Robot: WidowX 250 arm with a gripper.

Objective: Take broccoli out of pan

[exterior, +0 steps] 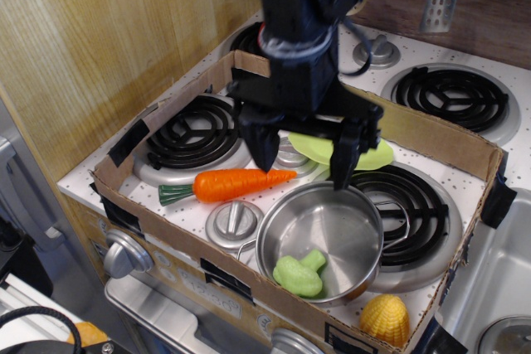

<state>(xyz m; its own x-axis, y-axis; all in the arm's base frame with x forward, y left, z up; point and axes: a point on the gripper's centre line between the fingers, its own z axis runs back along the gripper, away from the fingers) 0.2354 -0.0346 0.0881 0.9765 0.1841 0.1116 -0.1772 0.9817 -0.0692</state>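
The pale green broccoli (299, 273) lies inside the shiny steel pan (340, 221), against its near-left wall. The pan sits at the front of the toy stove inside a cardboard frame. My black gripper (304, 163) hangs open just above the pan's far rim, its two fingers spread wide, one near the carrot tip and one over the pan's back edge. It holds nothing. The broccoli is a little nearer the camera than the gripper.
An orange carrot (232, 184) lies left of the pan. A lime-green plate (377, 155) sits behind the pan, partly hidden by the gripper. A yellow corn (384, 317) sits at the front right. The cardboard wall (440, 134) surrounds the area. Coil burners (192, 130) lie left and right.
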